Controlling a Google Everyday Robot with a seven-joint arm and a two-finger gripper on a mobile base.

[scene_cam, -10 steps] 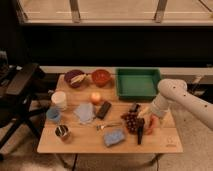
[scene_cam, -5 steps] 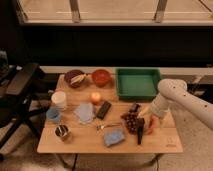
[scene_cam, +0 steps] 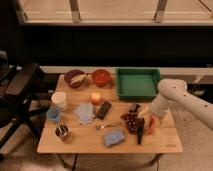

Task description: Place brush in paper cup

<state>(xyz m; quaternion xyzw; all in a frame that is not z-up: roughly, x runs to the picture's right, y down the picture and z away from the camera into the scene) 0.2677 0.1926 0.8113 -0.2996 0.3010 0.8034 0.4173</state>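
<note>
Carrying everything here is the wooden counter (scene_cam: 165, 142), with the robot's white arm (scene_cam: 186, 100) reaching in over its right end. A green tray (scene_cam: 120, 83) sits at the back right, and two bowls stand to its left.

The paper cup (scene_cam: 59, 100) stands upright near the left edge, with a smaller blue cup (scene_cam: 53, 115) and a little metal cup (scene_cam: 62, 133) in front of it. At the right front is a bunch of dark grapes (scene_cam: 131, 121). Just beside them the brush (scene_cam: 141, 134) lies flat on the wood, its length running roughly front to back.

The tool (scene_cam: 150, 123) hangs low over the counter close to the brush's upper end, with its fingers spread apart and nothing between them.

The step in hand looks like the approach to the pick, since the brush has not been lifted. Next the tool must settle astride the slim handle without catching the grapes, then close firmly. After that comes a lift and a long carry across the counter to the paper cup. The brush has to be tipped nearly upright there, so that it drops inside instead of knocking the cup over.
</note>
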